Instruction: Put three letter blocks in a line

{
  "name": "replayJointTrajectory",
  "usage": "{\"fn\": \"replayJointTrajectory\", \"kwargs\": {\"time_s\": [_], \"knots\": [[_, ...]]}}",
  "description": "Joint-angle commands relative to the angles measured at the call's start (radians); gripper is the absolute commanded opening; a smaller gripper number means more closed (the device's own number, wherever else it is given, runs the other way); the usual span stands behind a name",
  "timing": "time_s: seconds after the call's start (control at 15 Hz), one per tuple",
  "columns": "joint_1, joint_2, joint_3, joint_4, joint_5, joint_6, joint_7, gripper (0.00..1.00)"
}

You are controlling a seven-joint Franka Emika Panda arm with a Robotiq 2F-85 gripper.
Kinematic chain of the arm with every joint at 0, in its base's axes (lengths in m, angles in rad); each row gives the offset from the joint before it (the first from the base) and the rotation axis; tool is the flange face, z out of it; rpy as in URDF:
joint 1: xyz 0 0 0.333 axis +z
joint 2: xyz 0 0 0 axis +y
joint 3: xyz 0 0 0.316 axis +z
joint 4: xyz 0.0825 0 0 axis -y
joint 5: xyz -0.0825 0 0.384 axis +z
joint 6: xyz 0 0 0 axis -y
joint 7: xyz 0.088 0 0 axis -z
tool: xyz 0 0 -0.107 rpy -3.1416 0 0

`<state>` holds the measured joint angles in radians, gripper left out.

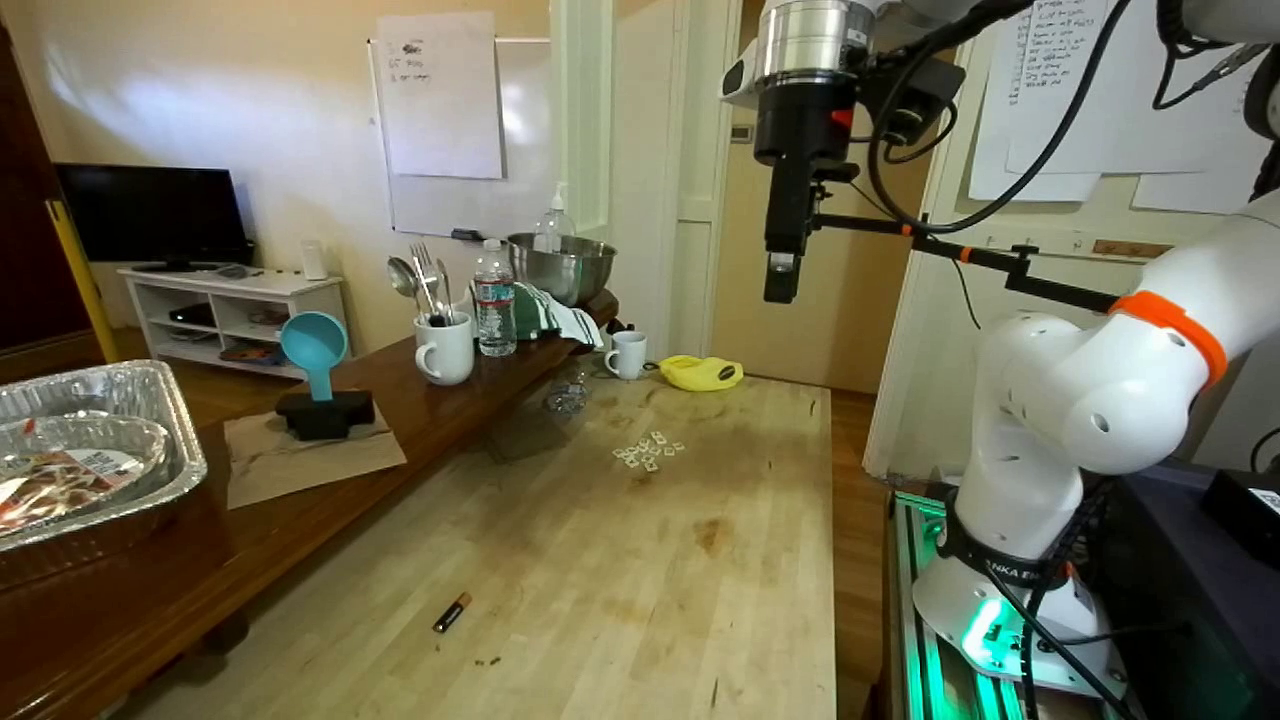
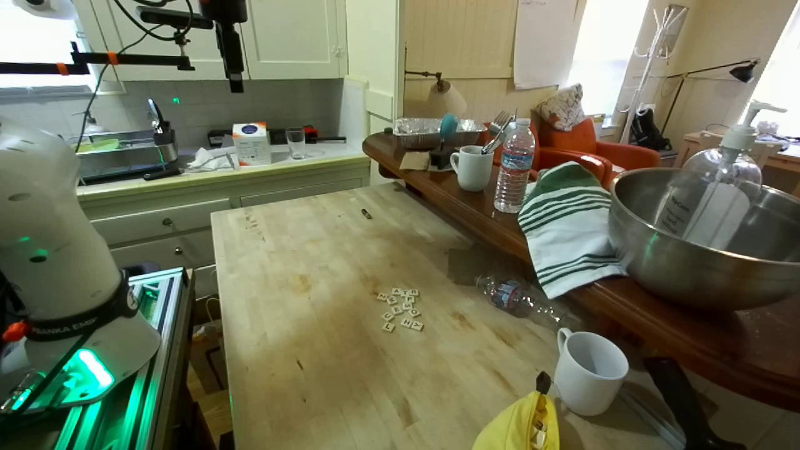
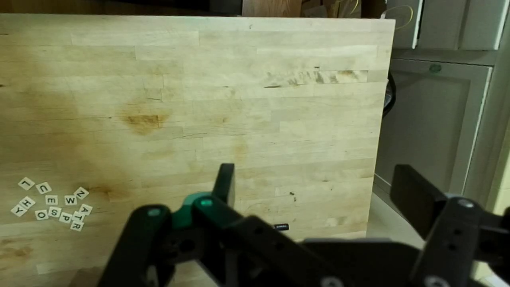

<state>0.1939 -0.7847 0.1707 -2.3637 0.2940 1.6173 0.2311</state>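
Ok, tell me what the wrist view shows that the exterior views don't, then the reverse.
Only in the wrist view: the gap between the jaws of the gripper, which stands open.
In both exterior views only: the mug of cutlery, the upright water bottle, the metal bowl and the yellow pouch.
Shared: the gripper, the letter blocks, the wooden table and the battery, which the gripper partly hides in the wrist view.

Windows (image 2: 609,50) toward two and ten o'clock burn white in an exterior view; the robot base (image 2: 94,370) glows green at eight. Glare streaks the wall (image 1: 180,95) at ten in an exterior view. In the wrist view, the gripper (image 3: 315,186) blurs near five; the letter blocks (image 3: 51,200), toward eight, are crisp.
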Motion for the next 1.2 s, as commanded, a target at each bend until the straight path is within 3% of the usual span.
{"fn": "replayJointTrajectory", "kwargs": {"time_s": [0.0, 0.33, 0.73, 1.0, 1.13], "knots": [[-0.044, 0.010, 0.002, -0.028, -0.009, -0.016, -0.018, 1.00], [-0.110, 0.000, -0.037, -0.166, -0.096, 0.115, -0.102, 1.00], [-0.121, 0.100, -0.144, -0.255, -0.139, 0.323, -0.297, 1.00], [-0.120, 0.232, -0.209, -0.230, -0.170, 0.317, -0.438, 1.00], [-0.141, 0.285, -0.209, -0.223, -0.221, 0.332, -0.455, 1.00]]}}
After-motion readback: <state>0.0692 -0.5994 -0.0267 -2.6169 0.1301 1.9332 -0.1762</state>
